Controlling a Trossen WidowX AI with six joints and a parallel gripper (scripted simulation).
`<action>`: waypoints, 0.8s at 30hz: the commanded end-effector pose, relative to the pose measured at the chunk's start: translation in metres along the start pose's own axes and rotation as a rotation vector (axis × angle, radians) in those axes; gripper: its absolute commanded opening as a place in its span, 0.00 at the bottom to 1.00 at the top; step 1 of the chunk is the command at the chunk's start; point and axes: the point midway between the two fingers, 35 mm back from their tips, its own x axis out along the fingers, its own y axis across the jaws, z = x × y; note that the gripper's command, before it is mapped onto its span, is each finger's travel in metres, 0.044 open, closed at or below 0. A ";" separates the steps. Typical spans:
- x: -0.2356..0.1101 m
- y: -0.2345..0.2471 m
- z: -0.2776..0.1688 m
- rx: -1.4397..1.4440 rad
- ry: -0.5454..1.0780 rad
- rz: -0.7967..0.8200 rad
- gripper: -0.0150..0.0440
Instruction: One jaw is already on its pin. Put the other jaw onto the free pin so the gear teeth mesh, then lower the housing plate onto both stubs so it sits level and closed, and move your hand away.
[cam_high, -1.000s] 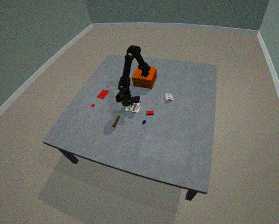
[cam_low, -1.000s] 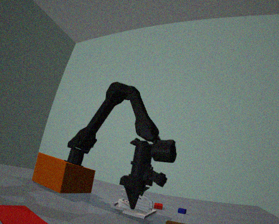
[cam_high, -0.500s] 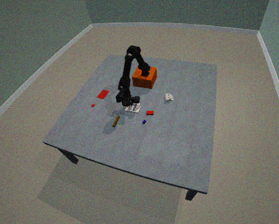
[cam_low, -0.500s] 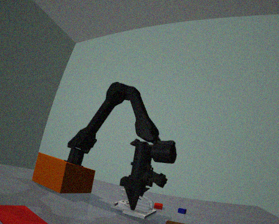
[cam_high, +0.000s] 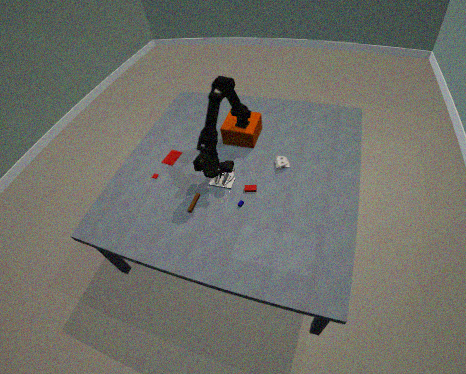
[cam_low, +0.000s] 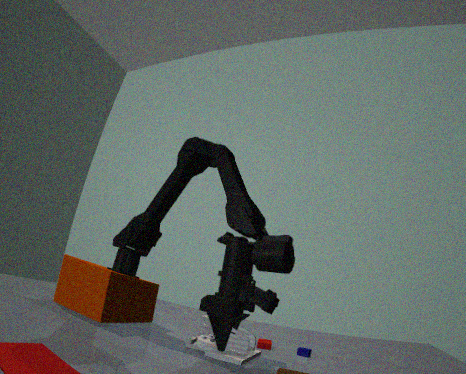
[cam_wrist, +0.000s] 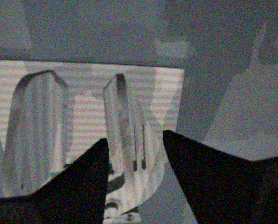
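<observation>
Looking at gripper (cam_high: 214, 174) (cam_low: 221, 347) (cam_wrist: 135, 140) low over white base plate (cam_high: 230, 184) (cam_low: 240, 358) (cam_wrist: 175, 80), parted, straddling near jaw (cam_wrist: 117, 115); can't see any firm pinch. Probably set that wide to let go without dragging teeth sideways. Standing upright on same plate, beside it: other jaw (cam_wrist: 37, 125), just outside one finger. Can't confirm mesh or pin seating from here; check before backing off. Likely housing plate: white piece (cam_high: 282, 161), well apart on table, not yet fitted. Guessing final nudge or release in hand, housing next. Watch gap between jaws: tight for that finger, so open only a little, then lift straight up. More room on opposite side, past base plate's edge. On way to housing, stay above red block (cam_high: 250, 188) (cam_low: 264, 344); keep blue piece (cam_high: 240, 203) (cam_low: 304, 352) and brown bar (cam_high: 193, 203) (cam_low: 292, 371) out of any low sweep.
</observation>
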 end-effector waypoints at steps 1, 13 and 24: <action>0.000 0.000 0.000 0.000 0.000 0.000 0.63; 0.000 0.000 0.000 0.000 0.000 0.000 0.63; -0.069 0.000 -0.001 -0.003 0.003 0.000 0.63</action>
